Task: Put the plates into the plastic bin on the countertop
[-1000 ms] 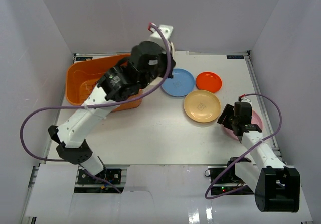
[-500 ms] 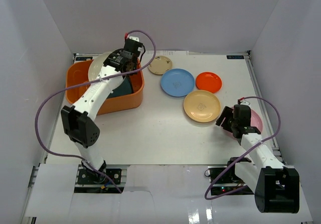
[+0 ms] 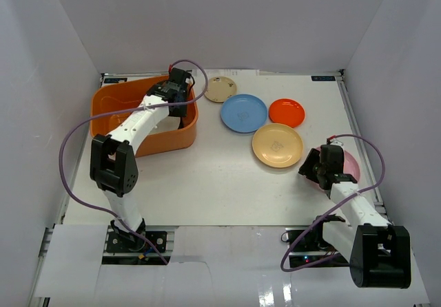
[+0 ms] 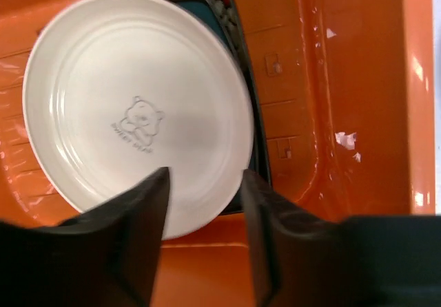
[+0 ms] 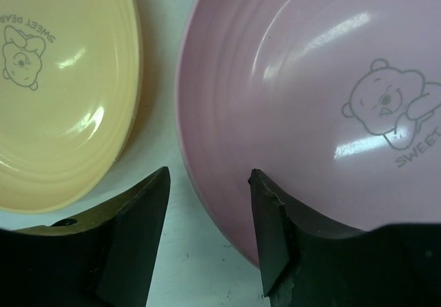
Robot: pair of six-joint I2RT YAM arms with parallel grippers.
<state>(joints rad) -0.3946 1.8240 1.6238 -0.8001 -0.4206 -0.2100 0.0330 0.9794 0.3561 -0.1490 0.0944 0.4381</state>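
The cream plate (image 4: 138, 107) now lies flat inside the plastic bin (image 3: 165, 142), resting on the dark square plates (image 4: 253, 142) already there. My left claw (image 4: 204, 180) hangs just above its near edge with the jaws spread and nothing between them, so I count that plate as delivered. Half a second ago the same plate showed tilted over the bin with the jaws closed on it; since then the arm has dropped lower into the tub and let go.

Five remain on the tabletop (image 3: 220, 183): the small tan plate (image 3: 220, 88), light blue plate (image 3: 243, 112), orange-red plate (image 3: 286, 111), peach-yellow plate (image 5: 62, 100) and pink plate (image 5: 310, 114).

My right claw (image 5: 207, 176) is released too. It straddles the pink plate's rim, one finger over the bare strip beside the peach-yellow plate, the other over the pink bowl. It has edged in on that plate over the last second, and the jaws look narrower. My guess is the pink one goes next.
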